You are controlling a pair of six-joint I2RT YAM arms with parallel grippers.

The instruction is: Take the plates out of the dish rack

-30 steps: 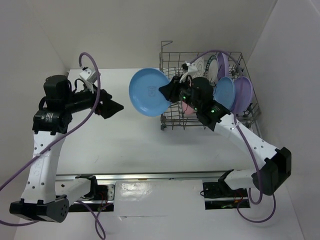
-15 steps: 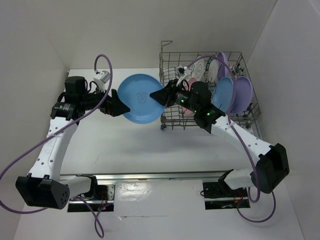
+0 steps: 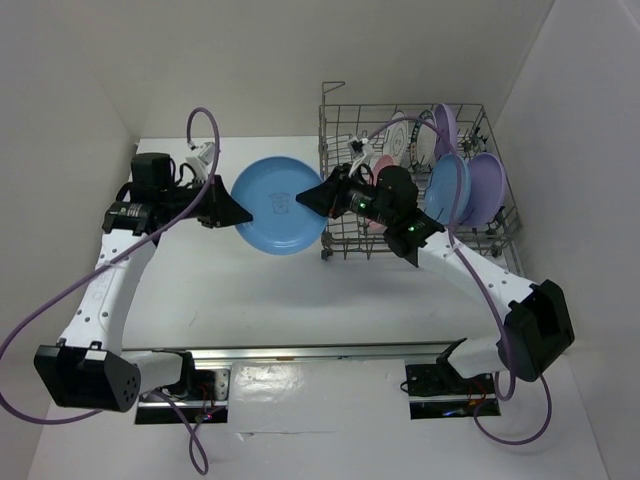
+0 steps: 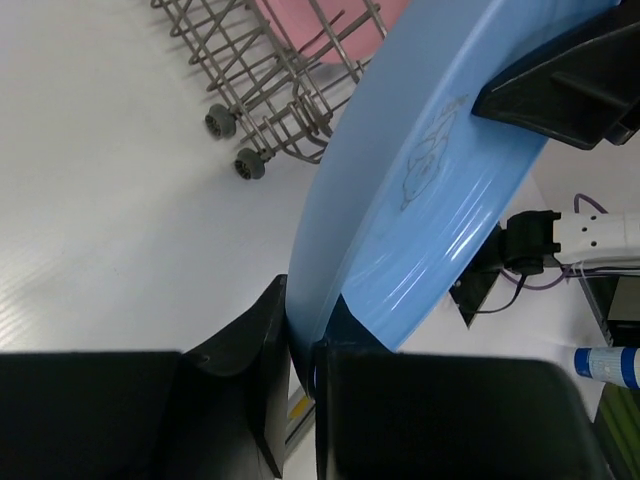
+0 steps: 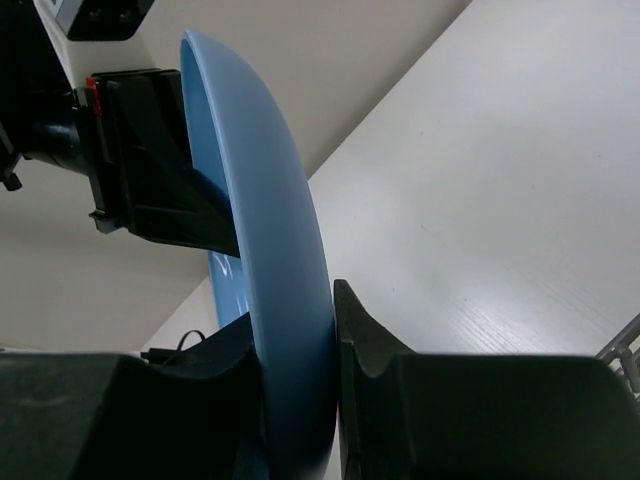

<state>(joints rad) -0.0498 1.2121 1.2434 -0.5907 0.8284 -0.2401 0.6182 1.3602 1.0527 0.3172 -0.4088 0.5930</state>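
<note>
Over on the left, the left gripper [image 3: 238, 212] is pinched onto the left rim of a round light-blue plate [image 3: 278, 205]. The left wrist view backs that up, with both black fingers [image 4: 235, 360] pressed against the edge and the rim wedged between them. The light-blue plate is up in the air above the white table [image 3: 220, 290], its face tilted towards the overhead camera, just left of the rack and outside it.

Across to the plate's right rim, and the right gripper [image 3: 312, 198] is clamped on there too. From the right wrist, its fingers [image 5: 370, 340] squeeze the rim from both sides. So that's one plate, with a gripper on each side.

Further right sits the large rectangular grey wire dish rack [image 3: 335, 243], and it's loaded. There's a pink plate [image 4: 340, 15] near the right arm, then a white plate with a dark-patterned rim [image 3: 400, 135] and a lilac plate [image 3: 445, 125] at the back. Furthest right are a second blue plate [image 3: 447, 188] and another lilac plate [image 3: 486, 185]. These stand upright in the rack.
</note>
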